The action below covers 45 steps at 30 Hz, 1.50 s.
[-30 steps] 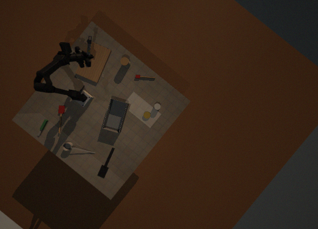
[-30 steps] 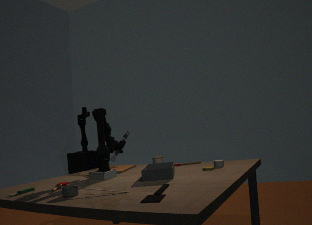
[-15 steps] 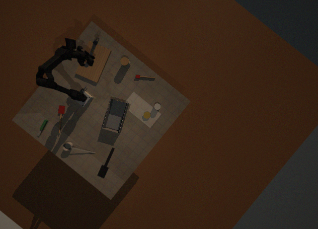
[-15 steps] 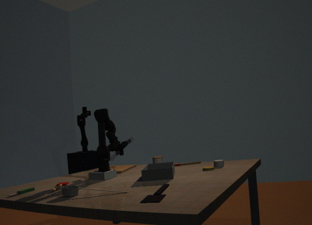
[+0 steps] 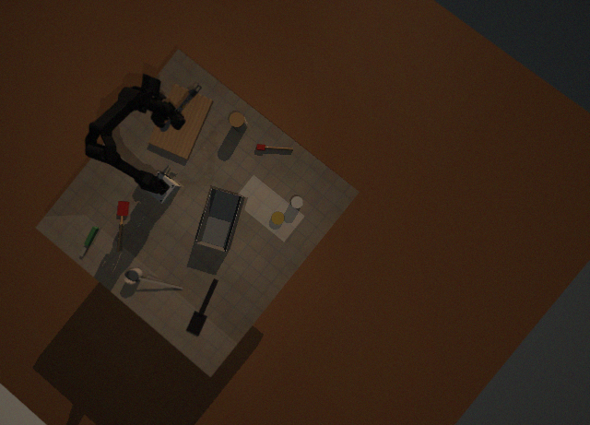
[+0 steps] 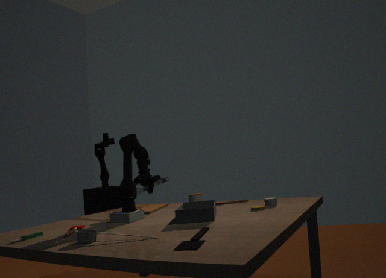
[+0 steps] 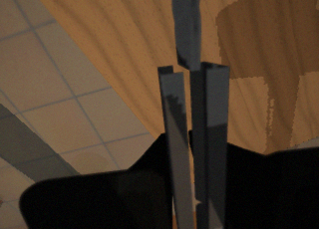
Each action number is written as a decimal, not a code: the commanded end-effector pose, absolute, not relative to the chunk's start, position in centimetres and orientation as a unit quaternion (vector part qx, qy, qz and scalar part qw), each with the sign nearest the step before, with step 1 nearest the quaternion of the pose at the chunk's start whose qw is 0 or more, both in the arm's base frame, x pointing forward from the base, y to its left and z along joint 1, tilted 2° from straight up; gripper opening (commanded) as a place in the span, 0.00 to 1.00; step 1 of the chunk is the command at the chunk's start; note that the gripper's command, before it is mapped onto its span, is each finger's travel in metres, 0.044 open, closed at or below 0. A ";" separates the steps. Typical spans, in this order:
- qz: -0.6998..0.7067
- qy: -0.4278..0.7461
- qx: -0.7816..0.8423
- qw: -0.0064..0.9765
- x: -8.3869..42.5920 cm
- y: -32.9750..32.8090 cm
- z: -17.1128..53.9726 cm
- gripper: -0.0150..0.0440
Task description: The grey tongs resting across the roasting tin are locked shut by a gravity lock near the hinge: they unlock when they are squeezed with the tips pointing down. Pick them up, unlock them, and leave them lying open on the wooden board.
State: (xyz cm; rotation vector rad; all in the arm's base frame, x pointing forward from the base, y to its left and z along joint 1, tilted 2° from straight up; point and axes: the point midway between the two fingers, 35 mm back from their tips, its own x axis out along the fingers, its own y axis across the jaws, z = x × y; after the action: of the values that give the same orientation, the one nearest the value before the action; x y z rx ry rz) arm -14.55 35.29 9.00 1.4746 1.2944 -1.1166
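My gripper (image 5: 178, 110) (image 6: 154, 182) (image 7: 177, 137) is shut on the grey tongs (image 5: 189, 97) (image 6: 161, 181) (image 7: 215, 105). It holds them in the air over the wooden board (image 5: 183, 134) (image 6: 154, 207) (image 7: 120, 35). The tongs lie close to level, with their far end a little raised. In the wrist view their two arms stand close together, almost touching. The grey roasting tin (image 5: 218, 218) (image 6: 196, 211) stands in the middle of the table with nothing across it.
A tan-topped can (image 5: 236, 119) (image 6: 195, 196) and a red spatula (image 5: 267, 147) lie beyond the board. A white mat (image 5: 259, 192) bears a yellow disc (image 5: 277, 217) and a white cylinder (image 5: 296, 202). A ladle (image 5: 133, 276), a black spatula (image 5: 202, 310), a red tool (image 5: 123, 207) and a green tool (image 5: 90, 237) lie nearer.
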 end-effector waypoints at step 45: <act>-0.542 0.458 0.540 0.453 -14.1 34.9 5.9 0.00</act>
State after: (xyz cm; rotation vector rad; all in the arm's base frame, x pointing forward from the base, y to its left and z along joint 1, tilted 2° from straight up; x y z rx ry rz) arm -14.08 34.96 6.39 1.3313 1.1366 -1.3306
